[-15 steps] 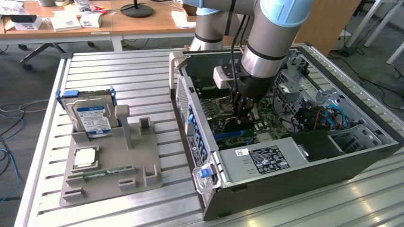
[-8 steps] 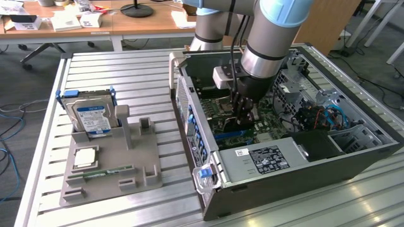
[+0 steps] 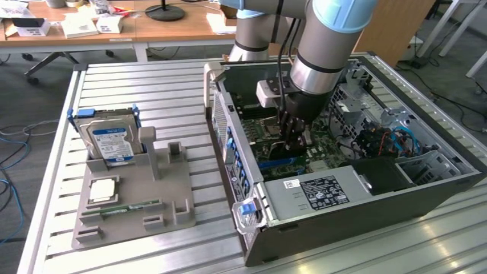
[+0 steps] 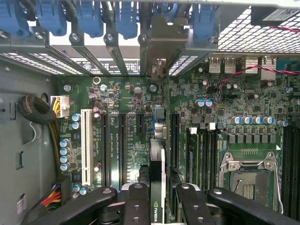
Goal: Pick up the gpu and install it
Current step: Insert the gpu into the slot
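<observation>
My gripper [image 3: 293,136] reaches down into the open computer case [image 3: 426,197], above the motherboard. In the wrist view its black fingers [image 4: 137,202] stand on either side of the gpu [image 4: 157,157], which I see edge-on, with a logo showing on it between them. The gripper [image 4: 159,206] is shut on the card. The card's silver end bracket [image 4: 159,44] lies at the case's rear slot openings. The card hangs over the motherboard [image 4: 126,101], in the strip between two of its long black expansion slots [image 4: 174,140]. Whether its edge sits in a slot I cannot tell.
Blue retention clips [image 4: 89,16] line the rear slot bays. A white slot [image 4: 86,145], an empty CPU socket [image 4: 248,176] and cable bundles [image 4: 40,112] surround the card. On the slatted table, a grey holder [image 3: 129,222] carries a hard drive [image 3: 110,140], a CPU [image 3: 102,191] and a RAM stick [image 3: 122,209].
</observation>
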Robot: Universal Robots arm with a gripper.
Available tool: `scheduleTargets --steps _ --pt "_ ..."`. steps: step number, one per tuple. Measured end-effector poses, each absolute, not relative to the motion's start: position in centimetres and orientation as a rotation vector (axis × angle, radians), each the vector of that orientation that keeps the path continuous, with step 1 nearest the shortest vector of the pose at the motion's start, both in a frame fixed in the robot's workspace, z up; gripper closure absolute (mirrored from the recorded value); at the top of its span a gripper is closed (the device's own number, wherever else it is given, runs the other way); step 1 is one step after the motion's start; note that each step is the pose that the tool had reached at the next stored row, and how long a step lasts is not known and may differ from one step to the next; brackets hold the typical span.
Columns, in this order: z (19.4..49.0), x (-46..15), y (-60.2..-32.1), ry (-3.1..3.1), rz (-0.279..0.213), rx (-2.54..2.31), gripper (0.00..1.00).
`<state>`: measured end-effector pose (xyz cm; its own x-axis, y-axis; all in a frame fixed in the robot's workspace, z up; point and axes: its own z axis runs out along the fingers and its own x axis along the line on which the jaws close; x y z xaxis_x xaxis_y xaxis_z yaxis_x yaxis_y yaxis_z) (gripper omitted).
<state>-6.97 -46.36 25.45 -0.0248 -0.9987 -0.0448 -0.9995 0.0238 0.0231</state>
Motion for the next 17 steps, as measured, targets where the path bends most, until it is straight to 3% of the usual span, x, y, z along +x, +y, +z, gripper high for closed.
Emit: scheduleTargets --steps 17 --pt "25.09 -6.98 -46.36 2.236 0.075 -2.182 0.73"
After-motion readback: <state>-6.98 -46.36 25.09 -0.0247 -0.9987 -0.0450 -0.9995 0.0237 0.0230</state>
